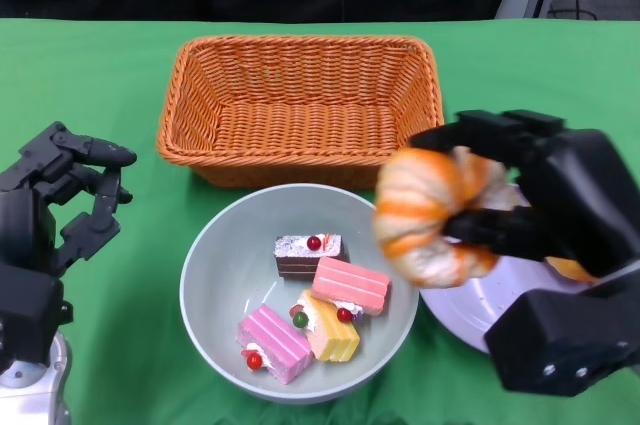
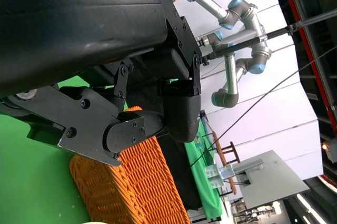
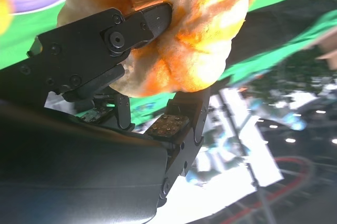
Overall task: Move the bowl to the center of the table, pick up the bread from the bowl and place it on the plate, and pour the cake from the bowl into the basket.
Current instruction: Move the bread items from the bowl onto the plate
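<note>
right hand [image 1: 545, 235]: lower right of head view, black, blocky; fingers [image 3: 131, 26] wrapped round the bread, gripping it.
bread [image 1: 435, 215]: held up in the air, at the hand's left side, over the gap btwn bowl rim and plate. Round, lobed like a knot, orange stripes on pale crumb, soft-looking; fingers press into it in the wrist view.
bowl [image 1: 215, 275]: lower centre, round, smooth grey-green, just left of plate. Holds cakes [image 1: 318, 305]: small rectangular slices, pink, yellow, one choc-brown, w/ red and green dots on top.
plate [image 1: 480, 305]: lower right, pale, lilac, round; mostly hidden under the hand and bread.
left hand [image 1: 60, 210]: left edge, black, holding nothing, fingers loosely curled but apart, above the green cloth, well apart from bowl.
basket [image 1: 300, 105]: upper centre, just behind bowl; orange wicker, woven, rectangular w/ rounded corners.
table [image 1: 120, 75]: green cloth, flat, matte.
</note>
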Controlling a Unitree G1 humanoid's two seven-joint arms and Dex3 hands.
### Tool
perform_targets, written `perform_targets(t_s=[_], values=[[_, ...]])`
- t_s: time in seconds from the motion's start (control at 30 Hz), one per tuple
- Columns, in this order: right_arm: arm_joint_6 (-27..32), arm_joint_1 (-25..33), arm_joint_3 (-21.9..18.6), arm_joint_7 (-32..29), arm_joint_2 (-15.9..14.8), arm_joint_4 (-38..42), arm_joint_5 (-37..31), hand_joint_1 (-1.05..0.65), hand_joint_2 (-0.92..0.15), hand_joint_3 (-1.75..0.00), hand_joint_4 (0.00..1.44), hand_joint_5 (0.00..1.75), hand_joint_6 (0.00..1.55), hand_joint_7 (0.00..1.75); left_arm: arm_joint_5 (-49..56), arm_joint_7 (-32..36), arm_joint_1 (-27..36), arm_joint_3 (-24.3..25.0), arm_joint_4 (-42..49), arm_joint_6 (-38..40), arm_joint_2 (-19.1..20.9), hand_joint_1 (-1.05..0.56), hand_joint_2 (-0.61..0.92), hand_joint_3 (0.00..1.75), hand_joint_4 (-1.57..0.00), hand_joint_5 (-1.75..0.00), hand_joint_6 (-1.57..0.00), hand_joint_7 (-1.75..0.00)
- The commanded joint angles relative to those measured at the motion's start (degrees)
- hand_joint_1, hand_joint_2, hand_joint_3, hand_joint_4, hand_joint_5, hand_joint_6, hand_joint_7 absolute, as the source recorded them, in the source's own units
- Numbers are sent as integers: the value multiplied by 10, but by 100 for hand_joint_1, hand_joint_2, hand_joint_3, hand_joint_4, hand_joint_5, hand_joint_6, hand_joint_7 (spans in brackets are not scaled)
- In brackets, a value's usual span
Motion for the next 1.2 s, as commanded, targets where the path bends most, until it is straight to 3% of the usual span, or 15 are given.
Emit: perform_targets(t_s=[0.03,0.37,0.7,0.77,0.83,0.9,1.1,1.2], values=[[12,12,-22,1,-21,10,-3,-7,-90,0,74,148,90,73,-9,-6,0,5,5,-1,10,-12,73,72,-75,-149,-79,-116],[-10,1,-24,-48,-56,140,-27,-7,-89,0,73,144,97,56,-17,-18,3,7,1,2,9,-12,72,72,-75,-149,-78,-116],[-34,-14,-1,-79,-54,227,-33,-9,-90,0,75,135,100,43,-10,-9,3,6,3,-4,9,-13,75,67,-75,-151,-78,-117],[-32,-16,2,-75,-48,236,-28,-9,-91,-1,71,142,100,47,-12,-12,3,6,3,-6,9,-12,76,67,-75,-151,-78,-117],[-35,-18,5,-78,-43,246,-24,-7,-91,0,66,153,89,75,-12,-13,3,5,3,-6,10,-11,76,68,-76,-150,-78,-117],[-41,-20,7,-82,-42,253,-21,-7,-91,0,66,155,86,83,-11,-13,3,5,3,-5,10,-11,76,69,-77,-150,-78,-116],[-40,-30,25,-95,-32,278,-29,-8,-91,0,62,161,81,96,-6,-9,6,4,1,-4,11,-11,75,70,-77,-149,-78,-116],[-54,-48,43,-113,-24,325,-32,-9,-91,0,63,156,83,84,1,-4,9,3,-3,-1,11,-12,74,70,-76,-149,-78,-115]])
